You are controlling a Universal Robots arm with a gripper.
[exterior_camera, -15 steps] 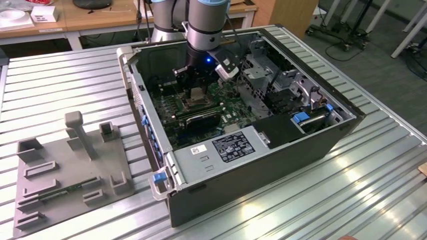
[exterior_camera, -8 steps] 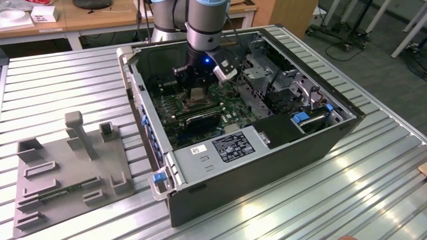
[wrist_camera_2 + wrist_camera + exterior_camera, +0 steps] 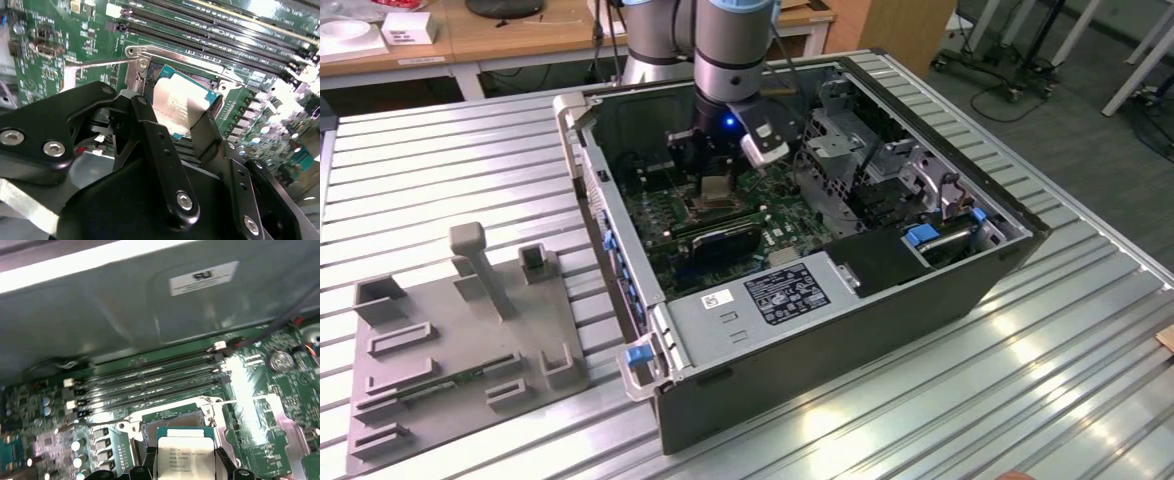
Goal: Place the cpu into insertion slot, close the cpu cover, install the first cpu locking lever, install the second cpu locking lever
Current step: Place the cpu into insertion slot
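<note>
surface (image 3: pixel 1014 400): slatted metal, carrying the lot.
case (image 3: pixel 854 330): on its side on the surface, open, my arm (image 3: pixel 734 50) reaching in from above.
board (image 3: pixel 90 30): green, lining the case, long memory slots (image 3: pixel 150 377) across it.
hand (image 3: pixel 174 120): pinching the cpu (image 3: pixel 185 97) by two opposite edges.
slot (image 3: pixel 170 421): dark, silvery rim, uncovered, right by the cpu in both wrist views.
cpu: in my hand, low over the slot; i cannot tell whether it touches.
lever (image 3: pixel 100 62): thin rod, swung out from the rim.
progress: i judge step one under way. the cpu is not released; cover and both levers are left.
</note>
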